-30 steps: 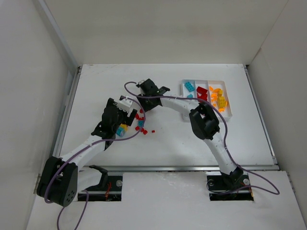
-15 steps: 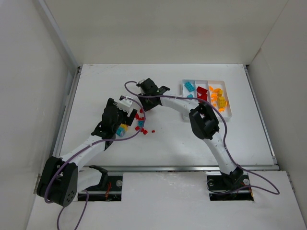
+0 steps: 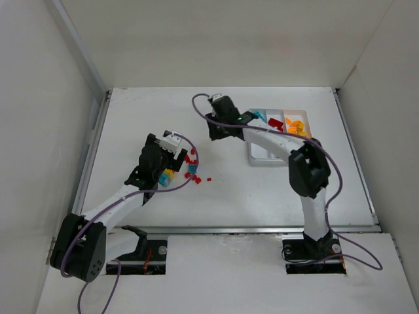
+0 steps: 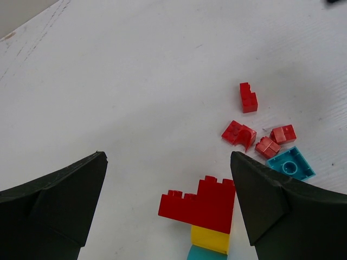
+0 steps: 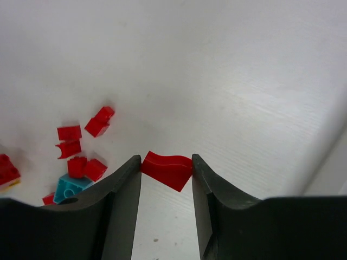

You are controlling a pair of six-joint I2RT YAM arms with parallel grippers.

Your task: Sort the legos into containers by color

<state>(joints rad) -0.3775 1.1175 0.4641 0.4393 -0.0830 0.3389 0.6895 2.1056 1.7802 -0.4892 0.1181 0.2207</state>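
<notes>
My right gripper (image 5: 166, 162) is shut on a small red curved lego (image 5: 167, 170) and holds it above the table; in the top view it (image 3: 216, 129) hangs left of the white tray (image 3: 262, 159). The tray's compartments hold teal (image 3: 259, 117), red (image 3: 275, 123) and orange (image 3: 298, 128) legos. My left gripper (image 4: 168, 157) is open, its jaws wide on either side of a stack of red, yellow and teal bricks (image 4: 204, 209). Loose red legos (image 4: 239, 132) and a teal one (image 4: 290, 164) lie just beyond it, and they also show in the top view (image 3: 191, 166).
My right arm (image 3: 275, 139) crosses over the tray's left part. White walls enclose the table on the left (image 3: 39, 131), back and right. A raised rail (image 3: 91, 157) runs along the table's left edge.
My right gripper has risen from the loose pile and moved right and back toward the tray, with the red curved lego in it. My left arm has not moved.
</notes>
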